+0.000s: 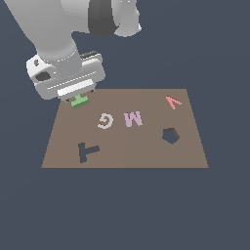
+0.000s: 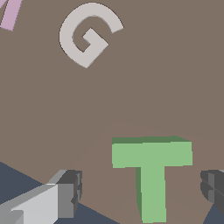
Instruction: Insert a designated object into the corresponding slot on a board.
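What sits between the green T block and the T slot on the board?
Nothing. In the exterior view the stretch of board from the green T block to the T slot is bare brown; the grey G lies off to the side.

Green T block (image 2: 152, 170) sits flat on the brown board (image 2: 175, 78), between the parted fingertips (image 2: 70, 192), grey G (image 2: 87, 34) well beyond it.

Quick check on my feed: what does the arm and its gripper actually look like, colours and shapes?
The arm is glossy white with rounded, tube-like links and a dark grey band at one joint. The gripper hangs from a boxy white hand; in the wrist view one finger is light grey with a dark grey, blocky ridged pad. No cables or markings show.
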You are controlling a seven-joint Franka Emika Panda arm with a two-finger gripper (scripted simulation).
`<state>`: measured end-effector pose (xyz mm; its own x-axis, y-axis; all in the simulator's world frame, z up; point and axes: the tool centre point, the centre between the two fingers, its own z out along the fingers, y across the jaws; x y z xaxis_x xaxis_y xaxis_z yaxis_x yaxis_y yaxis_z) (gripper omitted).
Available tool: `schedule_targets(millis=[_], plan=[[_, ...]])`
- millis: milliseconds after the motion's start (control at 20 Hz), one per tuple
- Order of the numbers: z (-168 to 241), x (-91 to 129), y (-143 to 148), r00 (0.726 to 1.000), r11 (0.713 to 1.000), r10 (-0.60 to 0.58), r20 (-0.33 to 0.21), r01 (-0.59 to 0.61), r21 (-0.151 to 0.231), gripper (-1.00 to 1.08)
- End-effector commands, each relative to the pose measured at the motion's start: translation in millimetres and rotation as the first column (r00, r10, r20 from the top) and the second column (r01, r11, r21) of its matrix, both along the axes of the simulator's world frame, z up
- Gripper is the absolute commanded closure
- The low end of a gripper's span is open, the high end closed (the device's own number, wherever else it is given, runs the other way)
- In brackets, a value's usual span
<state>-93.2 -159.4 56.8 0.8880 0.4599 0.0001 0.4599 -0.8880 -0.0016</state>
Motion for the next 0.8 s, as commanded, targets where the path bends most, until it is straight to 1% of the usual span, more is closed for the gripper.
schedule_targets(millis=[0, 200, 450, 750], plan=[[-4, -1, -6, 1.0, 1.0, 0.017, 0.001, -0.017, -0.001, -0.92], [-6, -1, -12, 1.0, 1.0, 0.03, 0.001, -0.03, -0.001, -0.92], [-8, -2, -12, 1.0, 1.0, 0.028, 0.0, -0.028, -0.001, -0.92], [-24, -1, -12, 1.0, 1.0, 0.031, 0.001, -0.031, -0.001, -0.92]])
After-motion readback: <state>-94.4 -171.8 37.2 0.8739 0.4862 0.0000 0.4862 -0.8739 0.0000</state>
